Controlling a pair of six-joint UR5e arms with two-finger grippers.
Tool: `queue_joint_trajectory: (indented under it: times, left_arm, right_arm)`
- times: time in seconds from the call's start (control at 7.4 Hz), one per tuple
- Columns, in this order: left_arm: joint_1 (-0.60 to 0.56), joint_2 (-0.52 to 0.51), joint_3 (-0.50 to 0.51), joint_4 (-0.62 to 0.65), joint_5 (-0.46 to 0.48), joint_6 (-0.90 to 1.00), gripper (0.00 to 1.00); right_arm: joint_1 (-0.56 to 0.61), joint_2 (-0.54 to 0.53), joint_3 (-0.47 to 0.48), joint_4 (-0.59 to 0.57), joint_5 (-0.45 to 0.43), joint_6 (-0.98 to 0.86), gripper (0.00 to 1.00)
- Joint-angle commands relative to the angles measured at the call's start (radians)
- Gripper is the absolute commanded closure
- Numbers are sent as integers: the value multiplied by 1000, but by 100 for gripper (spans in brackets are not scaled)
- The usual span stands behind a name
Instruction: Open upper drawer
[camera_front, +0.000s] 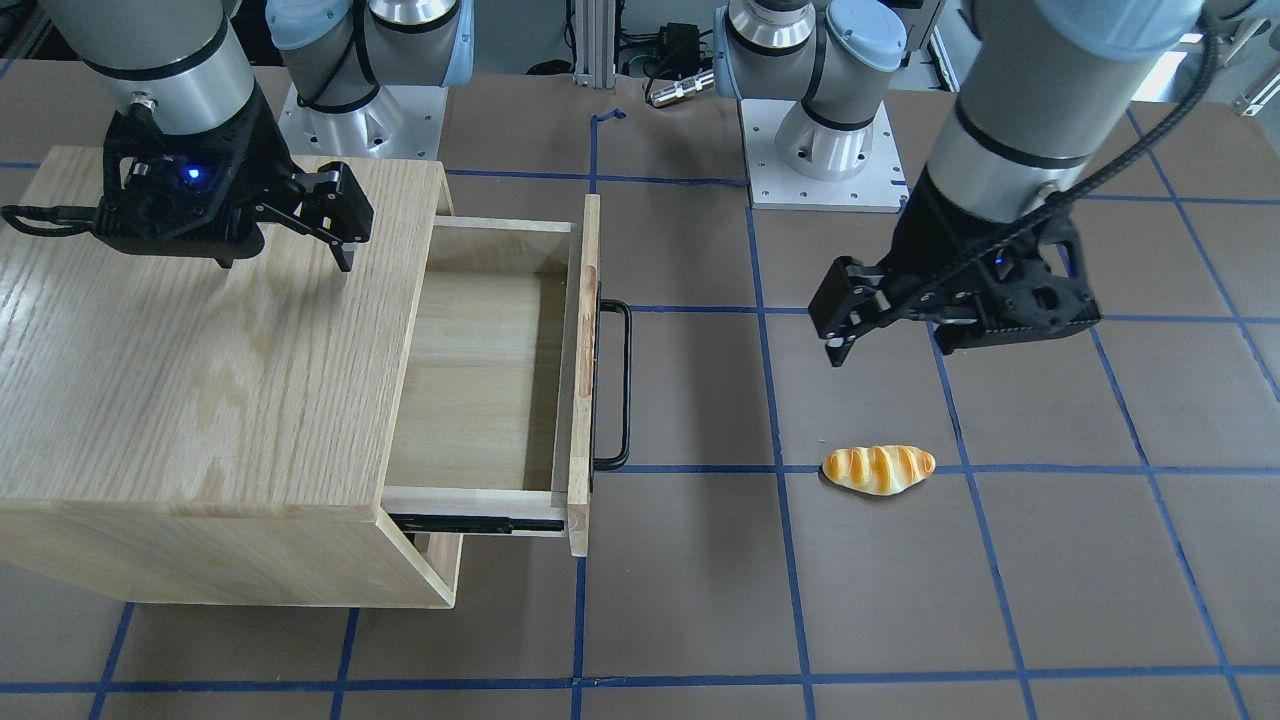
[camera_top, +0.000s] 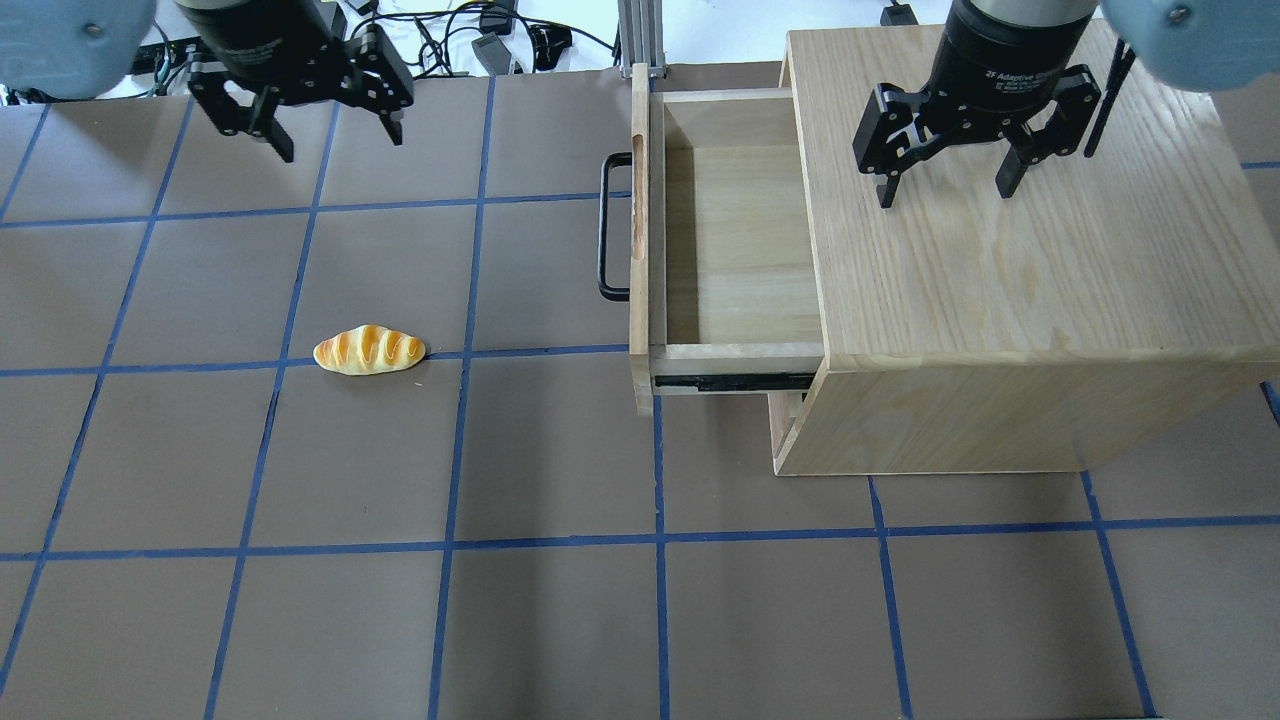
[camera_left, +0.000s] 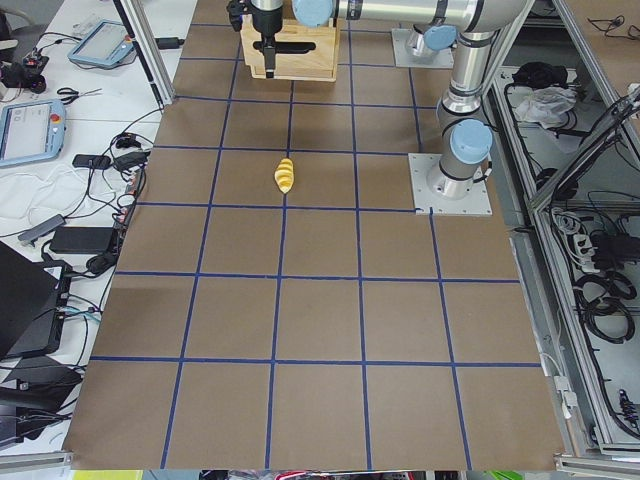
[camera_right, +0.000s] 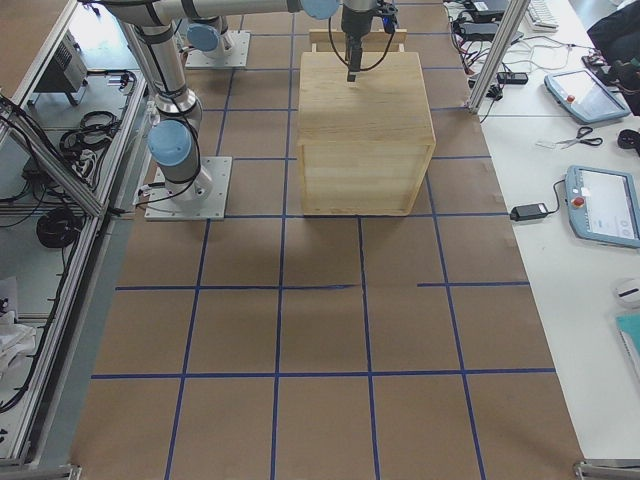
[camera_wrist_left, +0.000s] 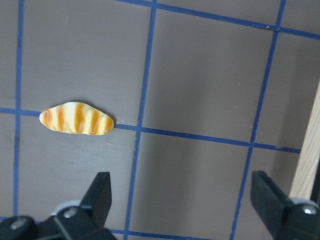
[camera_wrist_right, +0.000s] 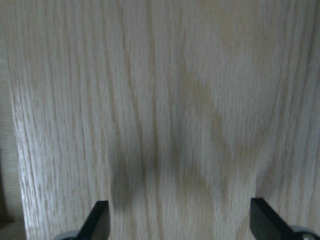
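The upper drawer (camera_top: 735, 240) stands pulled far out of the oak cabinet (camera_top: 1010, 280); its inside is bare and its black bar handle (camera_top: 606, 226) points toward the table's middle. It also shows in the front view (camera_front: 490, 370). My left gripper (camera_top: 320, 135) is open and empty, hovering over the table well away from the handle; in the front view (camera_front: 838, 335) it hangs above the bread roll. My right gripper (camera_top: 945, 185) is open and empty, just above the cabinet top, also seen in the front view (camera_front: 345, 240).
A yellow striped bread roll (camera_top: 370, 350) lies on the brown table below my left gripper; it also shows in the left wrist view (camera_wrist_left: 76, 119). Below the drawer the cabinet's lower front panel (camera_top: 785, 425) sits shut. Blue tape lines grid the table.
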Motion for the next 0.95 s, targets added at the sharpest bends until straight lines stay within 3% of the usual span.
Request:
queue_joint_trajectory:
  times: [0.0, 0.81]
  left_arm:
    - [53, 40, -18, -31, 22, 39, 0]
    - [41, 69, -61, -25, 17, 39, 0]
  right_arm:
    - [0, 0, 2, 0, 0, -1, 0]
    - [0, 0, 0, 0, 0, 0, 0]
